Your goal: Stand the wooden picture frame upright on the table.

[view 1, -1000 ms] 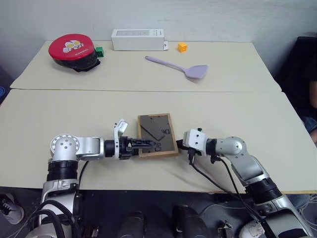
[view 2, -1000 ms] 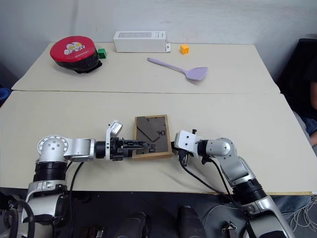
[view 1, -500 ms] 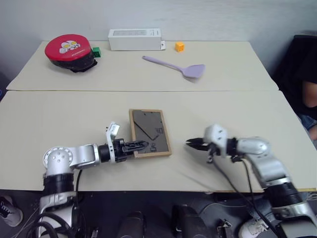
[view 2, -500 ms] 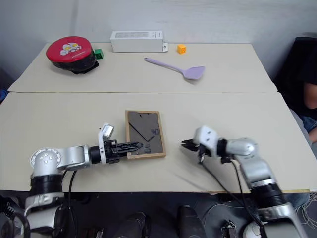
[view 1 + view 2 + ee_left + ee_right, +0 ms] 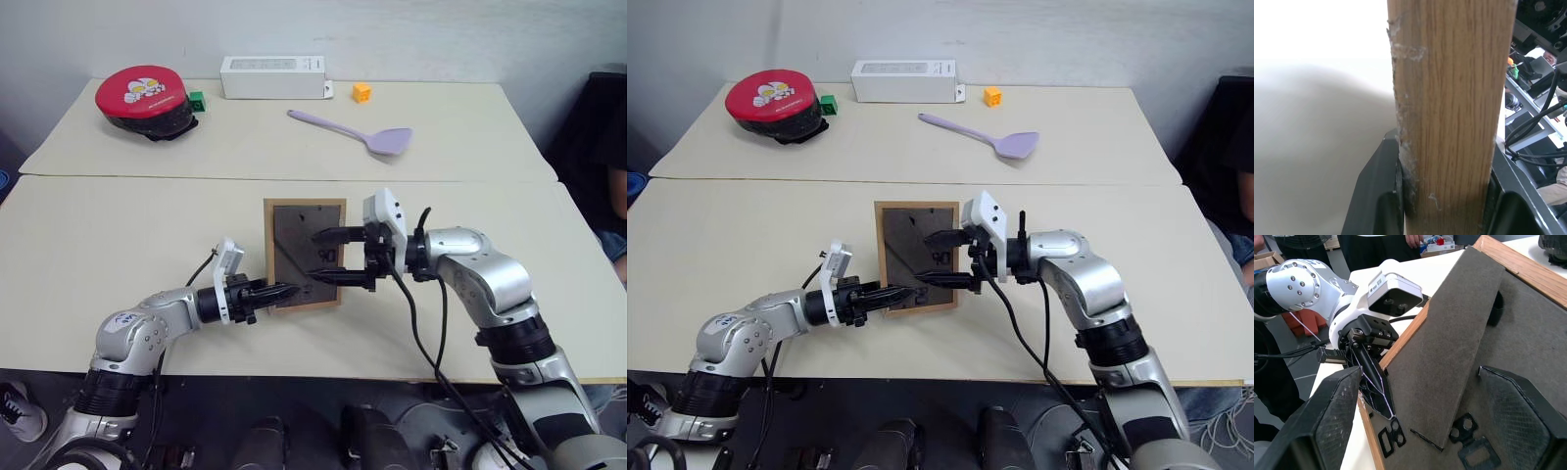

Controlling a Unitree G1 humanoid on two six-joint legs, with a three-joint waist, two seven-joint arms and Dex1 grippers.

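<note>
- The left gripper (image 5: 279, 291) reaches in level from the near left, its fingers clamped on the left wood edge of the wooden picture frame (image 5: 304, 253) (the left wrist view shows that edge squeezed between the two pads).
- The right gripper (image 5: 331, 257) points left across the frame's dark back, its fingers spread wide above and below the fold-out stand (image 5: 1459, 357), holding nothing.
- The frame sits tilted up, back panel showing, near the front edge of the surface (image 5: 118, 235), just in front of the seam.
- Along the far edge: a red-lidded bowl (image 5: 143, 99), white box (image 5: 273, 76), purple spatula (image 5: 358, 133), small green block (image 5: 197, 100) and orange cube (image 5: 361, 93).
</note>
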